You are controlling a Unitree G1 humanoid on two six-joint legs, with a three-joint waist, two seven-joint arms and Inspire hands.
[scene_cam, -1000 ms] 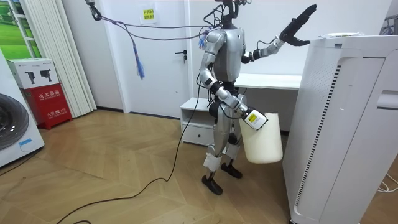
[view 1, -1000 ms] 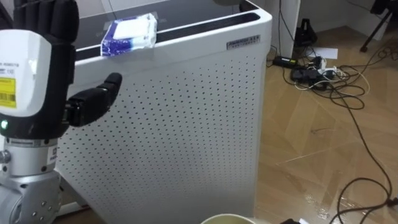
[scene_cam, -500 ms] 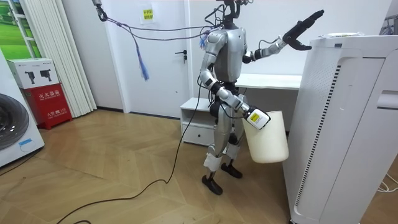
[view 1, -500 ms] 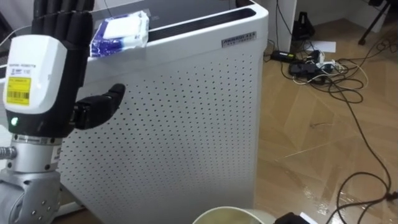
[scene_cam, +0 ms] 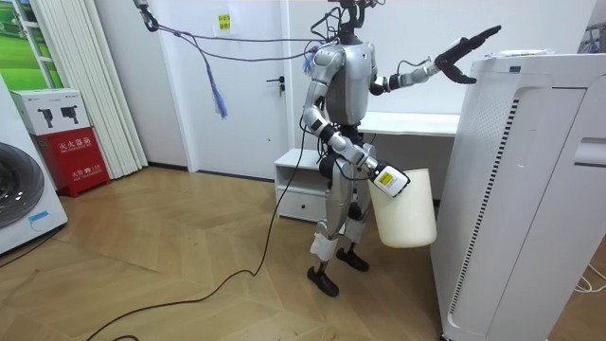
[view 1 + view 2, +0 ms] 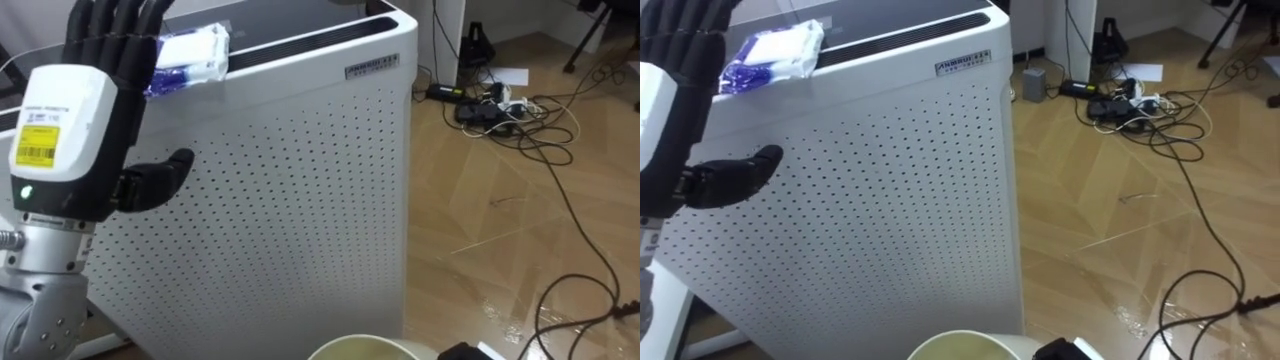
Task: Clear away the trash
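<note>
Left hand (image 6: 75, 130) hovering open-fingered beside blue-white packet (image 6: 192, 56) lying atop white purifier (image 6: 290, 190) | should be reaching over packet, closing gently, not nudging it backward | right hand (image 5: 386, 180) at bin (image 5: 402, 213), grip unreadable

Blue-and-white packet (image 6: 190, 58), white dot-perforated purifier (image 6: 300, 200), black-and-white left hand (image 6: 75, 120), cream bin (image 5: 405, 210), tan wood-grain floor (image 6: 500, 240).

The eye views look down from the robot's head, close on the white air purifier (image 6: 300, 200) and floor (image 6: 500, 265). The room view stands well back, sharing that purifier at its right edge.
</note>
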